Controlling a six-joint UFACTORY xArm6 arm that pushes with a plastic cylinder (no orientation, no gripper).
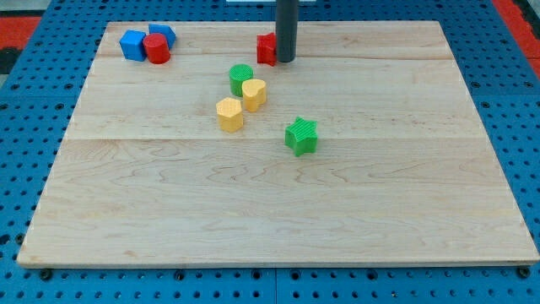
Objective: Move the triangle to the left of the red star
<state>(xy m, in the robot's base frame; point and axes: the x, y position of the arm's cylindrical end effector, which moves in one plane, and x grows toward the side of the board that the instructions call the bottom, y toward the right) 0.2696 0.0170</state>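
Observation:
My tip [286, 61] rests on the board near the view's top centre. It touches the right side of a red block [266, 49], which the rod partly hides; its shape is hard to tell. At the view's top left two blue blocks sit together, one squarish [132, 44] and one angular block [163, 35] behind it. A red cylinder [157, 49] presses against them. I cannot say which block is the triangle.
A green cylinder [241, 78], a yellow block [254, 94] and a second yellow block [229, 114] cluster below the tip, to its left. A green star [301, 136] lies near the middle. The wooden board [270, 211] sits on a blue perforated base.

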